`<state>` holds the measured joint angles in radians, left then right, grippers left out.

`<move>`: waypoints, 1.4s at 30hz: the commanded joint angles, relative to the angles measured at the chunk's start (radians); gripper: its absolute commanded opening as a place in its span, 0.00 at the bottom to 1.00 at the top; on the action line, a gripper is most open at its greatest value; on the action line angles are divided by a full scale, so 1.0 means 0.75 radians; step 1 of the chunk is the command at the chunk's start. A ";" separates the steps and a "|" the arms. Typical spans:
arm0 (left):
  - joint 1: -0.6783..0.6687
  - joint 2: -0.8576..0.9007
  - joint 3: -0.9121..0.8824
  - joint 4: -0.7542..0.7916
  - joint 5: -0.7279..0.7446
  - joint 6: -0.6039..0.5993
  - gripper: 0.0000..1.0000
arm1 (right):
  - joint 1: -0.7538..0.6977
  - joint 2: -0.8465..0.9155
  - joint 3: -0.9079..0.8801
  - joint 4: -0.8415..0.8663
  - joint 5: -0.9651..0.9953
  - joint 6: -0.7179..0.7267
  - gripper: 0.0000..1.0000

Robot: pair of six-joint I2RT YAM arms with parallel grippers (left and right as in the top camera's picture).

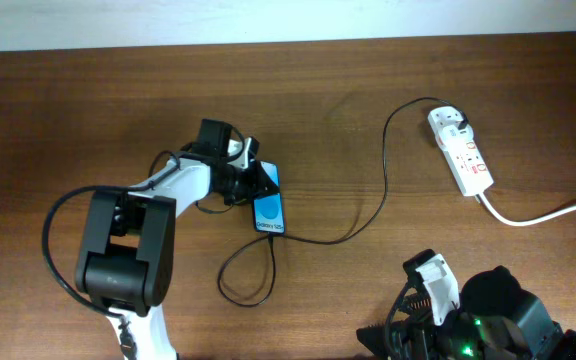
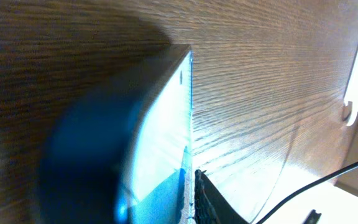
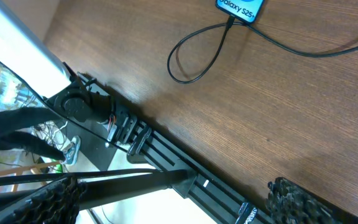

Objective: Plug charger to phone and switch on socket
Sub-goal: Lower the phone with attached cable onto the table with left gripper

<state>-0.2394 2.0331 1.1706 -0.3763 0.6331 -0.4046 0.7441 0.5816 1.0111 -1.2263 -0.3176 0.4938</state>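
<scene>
Apparently the thin black charger cable (image 3: 229, 23) already meets the slim blue-screened phone (image 1: 269, 212), mid-bench. Left jaws sit at its twelve o'clock end, grip unclear; right jaws stand apart. Press the white power strip's (image 1: 463, 155) switch squarely, at two o'clock.

phone (image 1: 269, 212): screen lit blue, dark "Galaxy S25" text, centre-left of the table.
charger (image 1: 385, 165): thin black cable, tip in phone's bottom edge, one loop, white plug head in socket.
socket (image 1: 465, 155): white strip, far right, red switch marks.

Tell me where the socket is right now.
In the overhead view, the socket lies on the table's right side, well apart from the phone at centre-left; the charger runs from its upper end to the phone.
</scene>
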 commanded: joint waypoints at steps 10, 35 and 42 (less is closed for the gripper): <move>-0.036 0.019 -0.014 -0.041 -0.247 0.022 0.38 | -0.007 -0.001 -0.010 0.003 0.012 -0.009 0.98; -0.036 0.019 -0.014 -0.214 -0.496 0.022 0.48 | -0.007 -0.001 -0.010 0.003 0.012 -0.009 0.98; -0.036 0.019 -0.014 -0.233 -0.554 0.022 0.49 | -0.007 -0.001 -0.010 0.003 0.012 -0.009 0.98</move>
<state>-0.2729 1.9812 1.2095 -0.5140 0.3939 -0.4042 0.7441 0.5816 1.0115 -1.2263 -0.3180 0.4938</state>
